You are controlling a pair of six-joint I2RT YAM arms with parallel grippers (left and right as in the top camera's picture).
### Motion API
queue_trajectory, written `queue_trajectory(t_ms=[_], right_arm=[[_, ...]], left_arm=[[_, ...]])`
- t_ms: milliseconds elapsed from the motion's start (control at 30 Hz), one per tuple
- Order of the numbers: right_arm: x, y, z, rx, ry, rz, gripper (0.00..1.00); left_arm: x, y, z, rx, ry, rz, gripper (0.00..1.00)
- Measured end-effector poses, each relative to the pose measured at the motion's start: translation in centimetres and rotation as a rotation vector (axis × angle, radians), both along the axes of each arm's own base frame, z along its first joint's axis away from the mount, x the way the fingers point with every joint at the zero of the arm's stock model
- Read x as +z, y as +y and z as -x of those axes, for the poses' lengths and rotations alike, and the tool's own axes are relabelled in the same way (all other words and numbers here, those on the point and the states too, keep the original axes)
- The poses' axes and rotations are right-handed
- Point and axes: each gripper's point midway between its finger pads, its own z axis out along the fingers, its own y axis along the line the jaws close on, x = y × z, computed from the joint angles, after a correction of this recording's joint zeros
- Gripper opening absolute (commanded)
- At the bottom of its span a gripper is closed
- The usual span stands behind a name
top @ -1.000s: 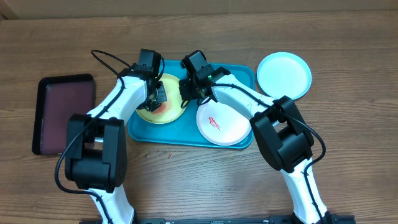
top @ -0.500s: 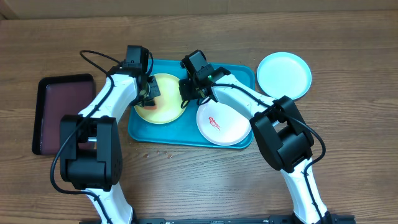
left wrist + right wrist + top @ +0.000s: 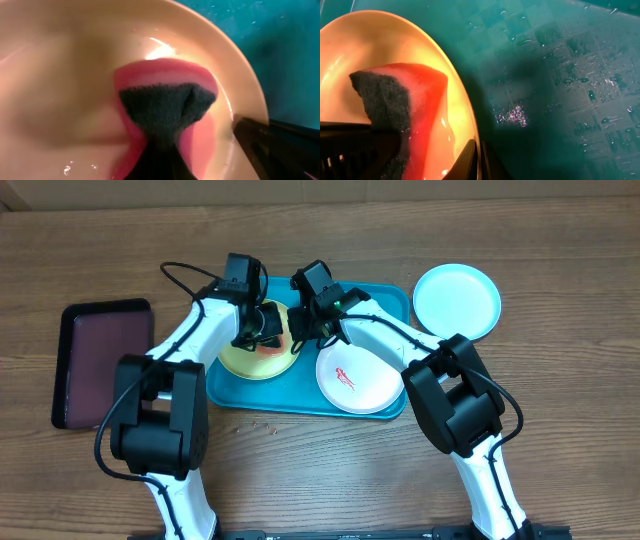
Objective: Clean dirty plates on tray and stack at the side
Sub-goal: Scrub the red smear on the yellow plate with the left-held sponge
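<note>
My left tool (image 3: 262,330), clamped on the sponge (image 3: 167,107), has slid right across the yellow plate (image 3: 240,361); my right tool (image 3: 479,159) pinches its rim.

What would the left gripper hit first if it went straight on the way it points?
Likely the yellow-green plate: the left gripper points down at it, the sponge in its jaws seemingly touching it.

Yellow-green plate (image 3: 232,360), pink-grey sponge (image 3: 167,100)
</note>
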Motion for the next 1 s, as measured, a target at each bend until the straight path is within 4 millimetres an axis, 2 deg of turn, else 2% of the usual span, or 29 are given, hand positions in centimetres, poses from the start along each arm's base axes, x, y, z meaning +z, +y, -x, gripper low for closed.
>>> queue_trajectory(t_ms=[200, 467, 600, 733, 900, 1000], right_arm=[[0.0, 0.0, 0.0, 0.0, 0.0, 0.0, 0.04], [0.0, 0.0, 0.0, 0.0, 0.001, 0.0, 0.04], [0.0, 0.0, 0.0, 0.0, 0.0, 0.0, 0.04], [0.0, 0.0, 0.0, 0.0, 0.001, 0.0, 0.04], [0.0, 0.0, 0.0, 0.001, 0.001, 0.0, 0.05], [0.0, 0.0, 0.0, -0.001, 0.0, 0.003, 0.04]], left_arm=[[0.0, 1.2, 0.0, 0.02, 0.012, -0.073, 0.04], [1.1, 7.1, -0.3, 0.117, 0.056, -0.313, 0.04], [2.0, 8.4, -1.3, 0.148, 0.034, -0.351, 0.04], [2.0, 7.4, -1.5, 0.135, 0.032, -0.292, 0.04], [0.3, 4.7, -2.1, 0.094, 0.048, -0.148, 0.04], [-0.2, 3.8, -2.5, 0.082, 0.058, -0.102, 0.04]])
